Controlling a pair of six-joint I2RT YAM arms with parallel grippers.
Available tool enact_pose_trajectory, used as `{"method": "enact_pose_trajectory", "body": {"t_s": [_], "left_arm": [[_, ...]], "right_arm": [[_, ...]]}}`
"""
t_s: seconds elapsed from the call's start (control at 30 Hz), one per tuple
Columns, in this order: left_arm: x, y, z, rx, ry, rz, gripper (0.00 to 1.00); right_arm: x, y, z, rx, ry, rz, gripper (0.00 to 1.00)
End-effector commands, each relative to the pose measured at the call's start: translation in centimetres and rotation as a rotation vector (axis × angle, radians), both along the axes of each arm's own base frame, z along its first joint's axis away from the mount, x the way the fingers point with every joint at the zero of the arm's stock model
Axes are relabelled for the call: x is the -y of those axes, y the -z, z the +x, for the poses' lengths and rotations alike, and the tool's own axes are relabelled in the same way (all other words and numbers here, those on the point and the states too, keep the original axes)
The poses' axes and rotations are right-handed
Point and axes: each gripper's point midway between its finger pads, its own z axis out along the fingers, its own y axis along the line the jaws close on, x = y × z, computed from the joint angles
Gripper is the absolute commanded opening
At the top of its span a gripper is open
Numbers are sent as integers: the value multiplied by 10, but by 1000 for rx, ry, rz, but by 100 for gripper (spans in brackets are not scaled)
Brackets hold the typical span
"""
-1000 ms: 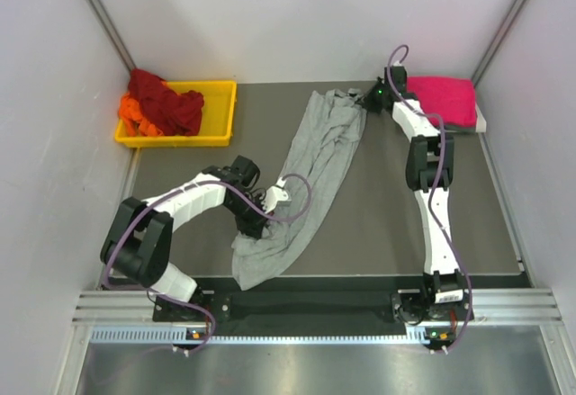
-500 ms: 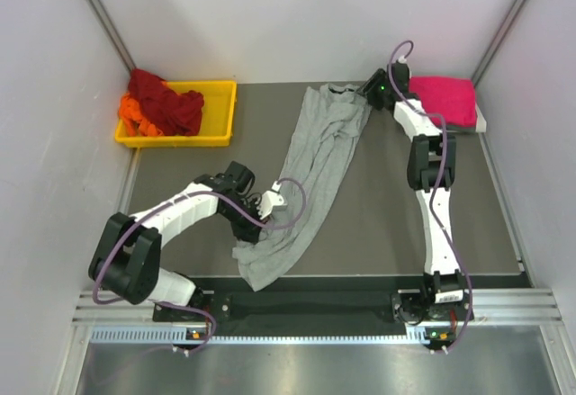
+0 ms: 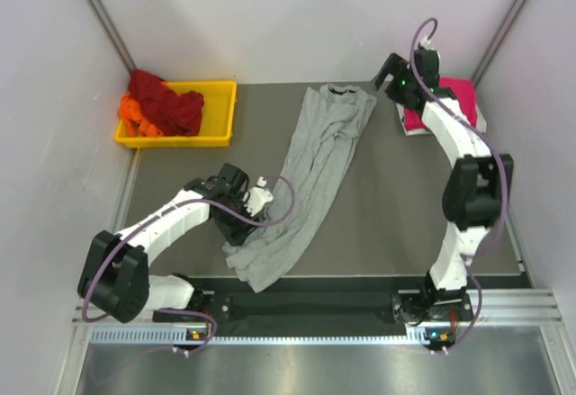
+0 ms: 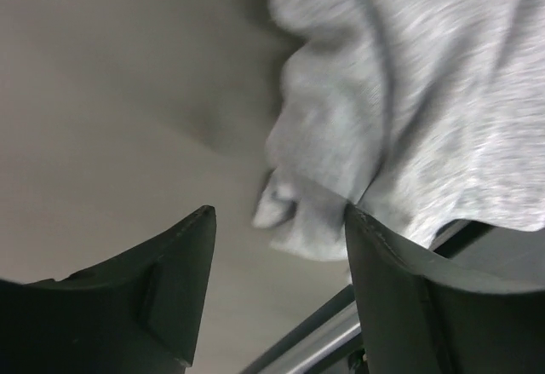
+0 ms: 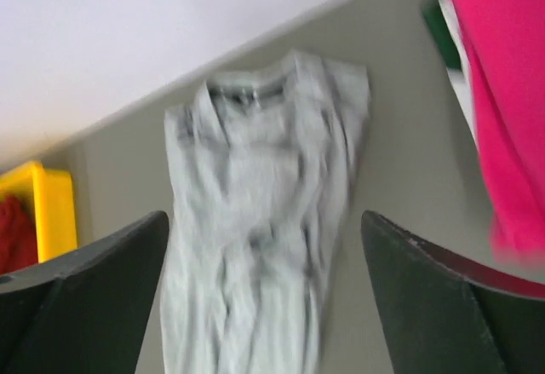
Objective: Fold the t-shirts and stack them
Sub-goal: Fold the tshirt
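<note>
The light grey t-shirt (image 3: 310, 170) lies as a long, narrow, wrinkled band, with its dark collar at the far end and its hem near the front edge. My left gripper (image 3: 241, 230) is open at the band's lower left edge; in the left wrist view its gripper (image 4: 279, 212) holds nothing, and a grey shirt (image 4: 409, 93) corner lies just beyond the tips. My right gripper (image 3: 389, 76) hangs wide open above the far right, beside the folded magenta-pink t-shirt (image 3: 454, 98). In the right wrist view, the gripper (image 5: 264, 216) frames the grey shirt (image 5: 264, 246) far below.
A yellow tray (image 3: 220, 112) at the far left holds a dark red t-shirt (image 3: 166, 98) and an orange one (image 3: 135, 116). The pink shirt (image 5: 494, 93) rests on a white pad (image 3: 481, 123) against the right wall. Walls close in three sides, and a metal rail (image 3: 315, 305) runs along the front.
Both grippers have opened and let go of the grey shirt. The right arm has risen and swung right toward the pink shirt. The left gripper has slid a little to the left.
</note>
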Motion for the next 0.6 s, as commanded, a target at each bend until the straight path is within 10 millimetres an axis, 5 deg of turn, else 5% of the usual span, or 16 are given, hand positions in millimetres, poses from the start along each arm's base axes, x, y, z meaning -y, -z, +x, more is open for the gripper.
{"method": "enact_pose_trajectory", "body": {"t_s": [0.0,0.17,0.3,0.4,0.5,0.57], "left_arm": [[-23,-22,11,107,-112,78,67],[-37,-64,26,303,-191,41,79],[-40,-87,29,400,-207,5,82],[-42,-97,33,445,-231,-6,83],[-38,-99,30,437,-228,-33,83],[-36,-96,28,431,-222,-44,83]], "right_arm": [[-30,-3,-86,-39,-79,-75,97],[-71,52,-229,-139,-147,-19,100],[-134,92,-326,-232,-283,79,100],[-173,103,-376,-278,-339,138,100],[-213,109,-409,-294,-369,225,93],[-224,134,-421,-371,-351,249,90]]}}
